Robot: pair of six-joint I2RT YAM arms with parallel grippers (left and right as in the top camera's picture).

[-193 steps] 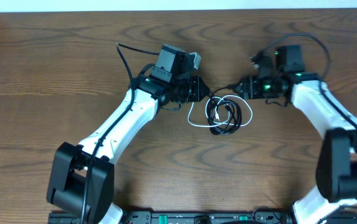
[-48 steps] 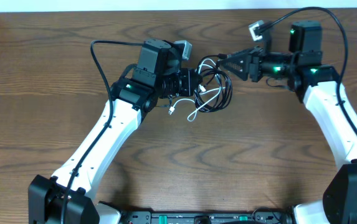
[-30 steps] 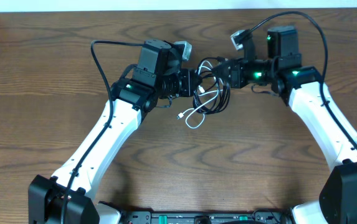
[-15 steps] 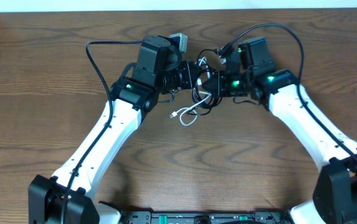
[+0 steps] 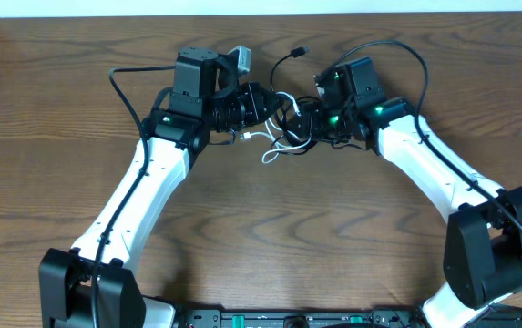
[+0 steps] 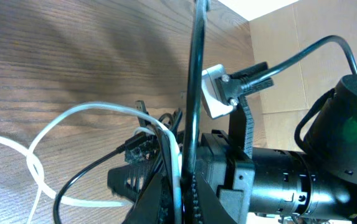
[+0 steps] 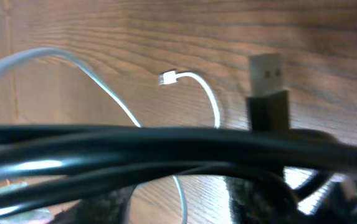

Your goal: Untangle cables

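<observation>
Wood: brown table (image 5: 60, 182), white wall (image 5: 242, 5) at top edge.
Tangle: white and black cables (image 5: 283, 137), upper middle.
Left gripper (image 5: 274, 103): closed on cables.
Right gripper (image 5: 308, 119): cannot tell.

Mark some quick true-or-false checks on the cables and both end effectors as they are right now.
1. The cables sit bunched between the left end effector and the right end effector. True.
2. The white cable lies clear of the black cable. False: the two are looped together.
3. A white plug end shows loose, gripped by nothing. True.
4. The left end effector is wide open. False: it is shut on the cables.
5. The table is bare metal. False: it is brown wood grain.
</observation>
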